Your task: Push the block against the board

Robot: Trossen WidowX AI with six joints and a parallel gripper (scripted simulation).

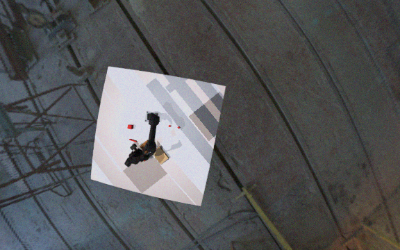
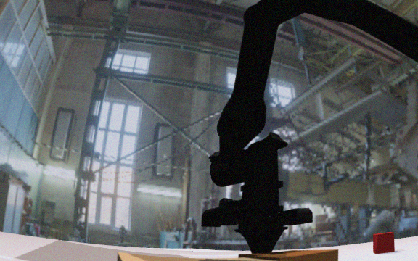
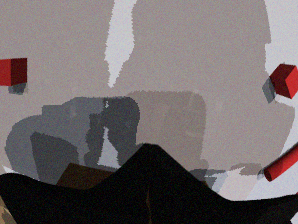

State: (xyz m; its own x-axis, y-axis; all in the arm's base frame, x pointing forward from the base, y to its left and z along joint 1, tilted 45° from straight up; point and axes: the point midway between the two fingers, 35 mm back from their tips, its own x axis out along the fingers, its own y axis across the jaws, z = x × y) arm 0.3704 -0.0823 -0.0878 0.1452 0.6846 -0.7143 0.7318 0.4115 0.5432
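Gripper (image 2: 261, 250) closed on nothing, tip down on tan block (image 2: 289, 254), red cube (image 2: 383, 242) well apart on table (image 2: 412, 246)

No text, label, brand mark, number or sign can be read in any of the three views.
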